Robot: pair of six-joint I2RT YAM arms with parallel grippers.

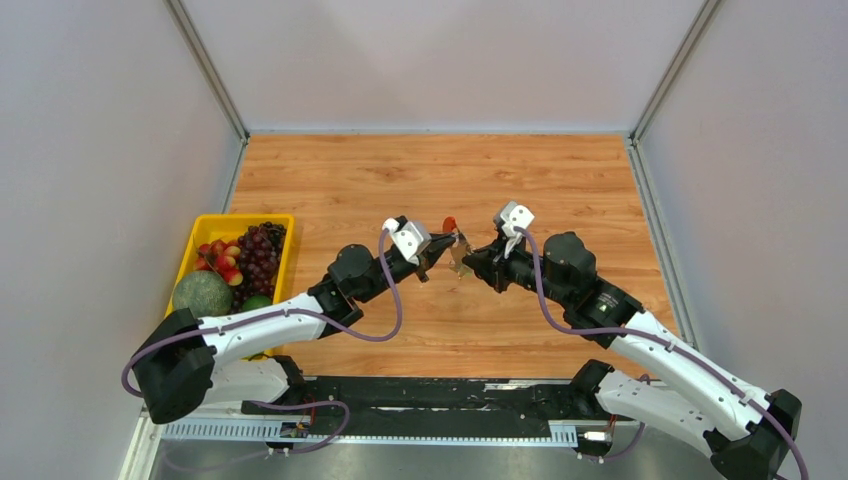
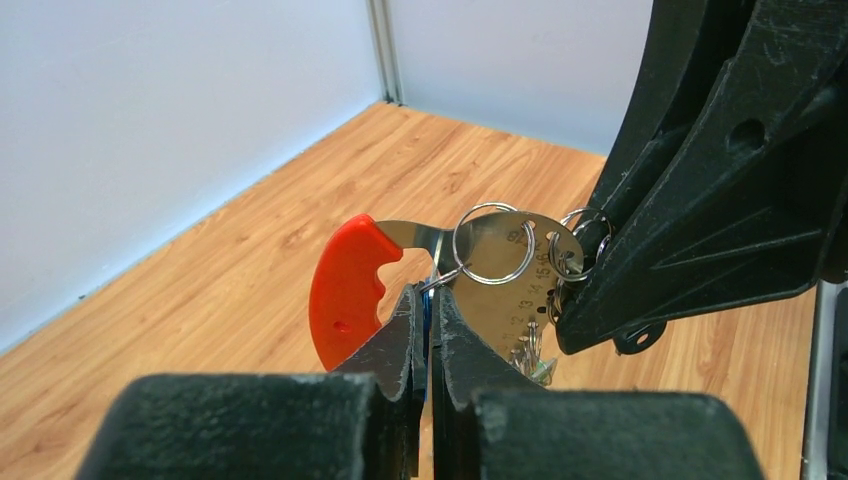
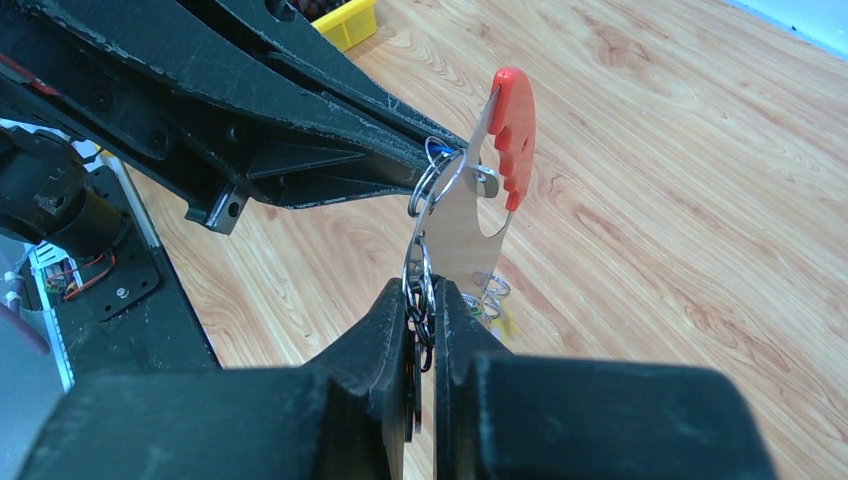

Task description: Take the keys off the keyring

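Silvery, red-clipped keyring [image 2: 345,290]; yellow bin [image 1: 243,218]

Mid-table, the left gripper [image 1: 452,244] and right gripper [image 1: 468,253] meet nose to nose, both clamped on the keyring [image 1: 450,224], with no passage between them. Bare table [image 1: 420,180] stretches wide behind the pair and out to the right wall [image 1: 760,200]. On the left, a yellow basket [image 1: 240,218] heaped with fruit hugs the edge, close beside the left arm [image 1: 260,325], narrowing that flank.
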